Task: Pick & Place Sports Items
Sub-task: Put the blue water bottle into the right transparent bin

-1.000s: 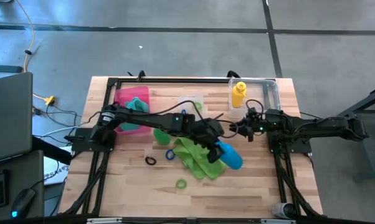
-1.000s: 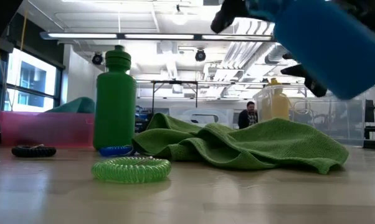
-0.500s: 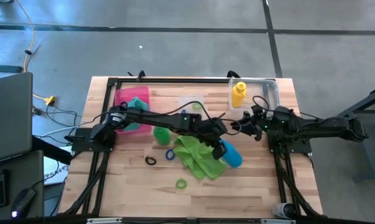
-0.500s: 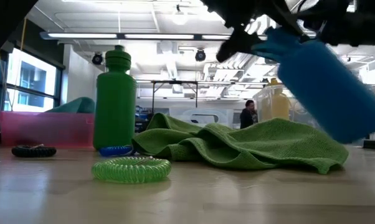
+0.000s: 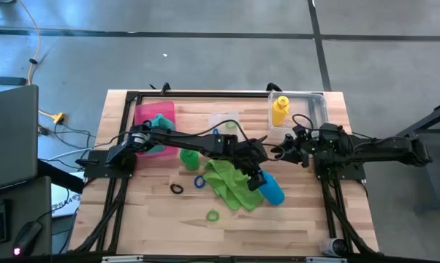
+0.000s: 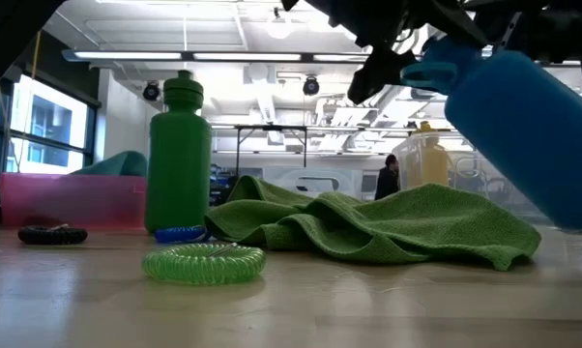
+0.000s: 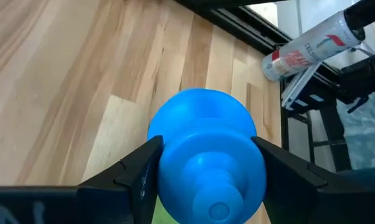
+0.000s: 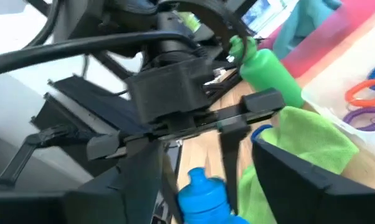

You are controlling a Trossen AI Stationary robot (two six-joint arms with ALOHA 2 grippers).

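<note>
I have the left gripper clamped on the neck of the blue bottle, carried off the table just past the right end of the lime green towel, about mid-table. In the left wrist view its two fingers sit on either side of the bottle's cap end, so I am looking straight down its long axis; from the low view the body hangs tilted, cap up toward the jaws, base lower and pointing toward the table's right edge. The right gripper waits near the clear box at the far right corner, where the yellow bottle stands; its fingers are apart, though I cannot tell whether they are moving. I judge the left arm alone carries this move.
</note>
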